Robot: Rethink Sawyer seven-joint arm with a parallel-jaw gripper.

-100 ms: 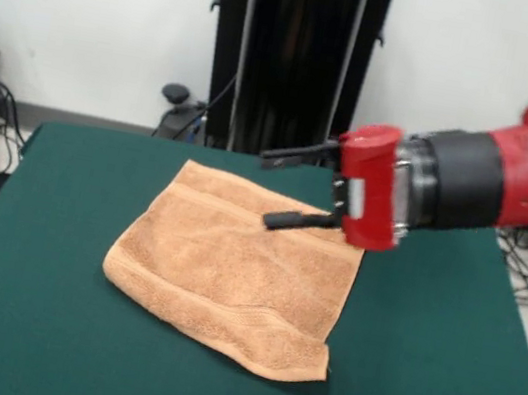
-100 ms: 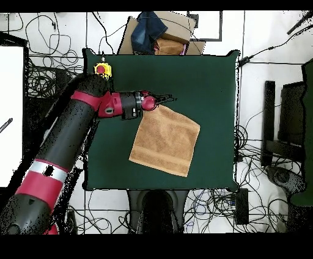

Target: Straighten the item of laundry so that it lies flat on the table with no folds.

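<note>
Green table [image 1: 40, 322] carries the towel [image 1: 221, 272] — fingers [image 1: 286, 219] spread, empty; best pinch the folded near corner, pull outward.

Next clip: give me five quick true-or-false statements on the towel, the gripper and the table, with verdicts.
1. The towel lies on the green table. True.
2. The gripper has its jaws shut on the towel. False: the jaws are apart and hold nothing.
3. The towel hangs over the table's edge. False: it lies wholly on the tabletop.
4. One towel corner is curled up. True.
5. The arm reaches in sideways over the towel. True.
</note>
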